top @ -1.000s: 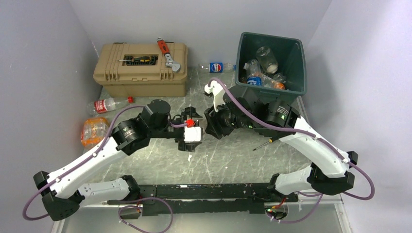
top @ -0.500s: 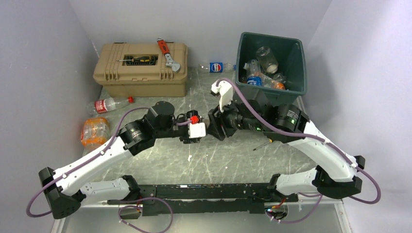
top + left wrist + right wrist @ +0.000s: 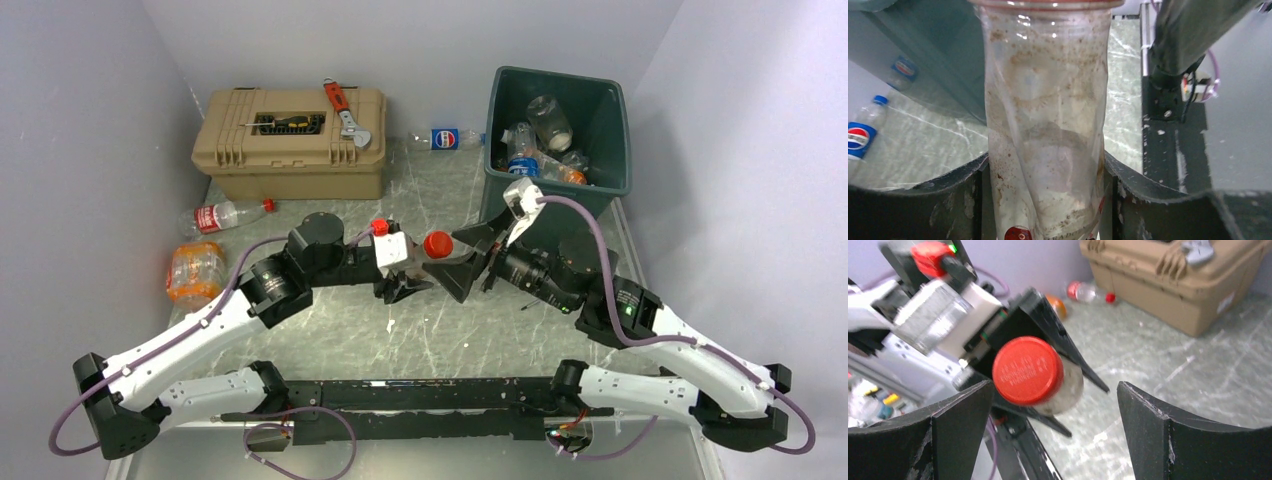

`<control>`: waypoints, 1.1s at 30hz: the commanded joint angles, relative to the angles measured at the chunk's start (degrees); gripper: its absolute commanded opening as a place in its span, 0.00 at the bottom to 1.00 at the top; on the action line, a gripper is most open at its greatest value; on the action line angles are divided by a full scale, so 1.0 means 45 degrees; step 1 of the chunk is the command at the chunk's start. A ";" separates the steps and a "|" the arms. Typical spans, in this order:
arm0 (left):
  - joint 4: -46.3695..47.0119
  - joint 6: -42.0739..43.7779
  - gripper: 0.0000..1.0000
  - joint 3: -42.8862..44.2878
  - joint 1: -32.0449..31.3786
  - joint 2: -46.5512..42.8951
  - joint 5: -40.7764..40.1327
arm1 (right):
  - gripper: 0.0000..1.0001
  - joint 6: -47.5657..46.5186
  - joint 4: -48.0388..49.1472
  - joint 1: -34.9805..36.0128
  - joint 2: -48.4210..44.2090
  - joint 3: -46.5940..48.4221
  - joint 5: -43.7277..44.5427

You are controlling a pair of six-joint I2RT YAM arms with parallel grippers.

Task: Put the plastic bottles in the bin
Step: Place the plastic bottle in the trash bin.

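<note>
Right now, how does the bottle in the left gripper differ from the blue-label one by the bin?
The red-capped bottle is clamped in the left gripper; the blue-label bottle lies loose on the table. The first looks grimy, the second clean and blue-capped. Both are clear, outside the bin.

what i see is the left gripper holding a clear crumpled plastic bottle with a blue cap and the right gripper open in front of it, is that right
One thing is wrong: the cap is red, not blue. The left gripper is shut on the clear crumpled plastic bottle, and the right gripper stands open in front of it. The right wrist view shows the red cap plainly.
</note>
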 commanded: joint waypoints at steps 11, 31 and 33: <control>0.1343 -0.2684 0.00 0.0033 -0.0040 -0.0044 0.0672 | 0.78 0.0734 0.5190 0.0041 0.1051 -0.0325 0.0731; 0.1889 -0.2949 0.99 -0.0730 -0.0047 -0.2024 -0.3865 | 0.00 -0.2497 0.3860 0.0037 0.0423 0.3128 0.4126; 0.2190 -0.3220 1.00 -0.1098 -0.0050 -0.2782 -0.5982 | 0.00 -0.4223 0.3579 0.0012 0.1160 0.4845 0.6199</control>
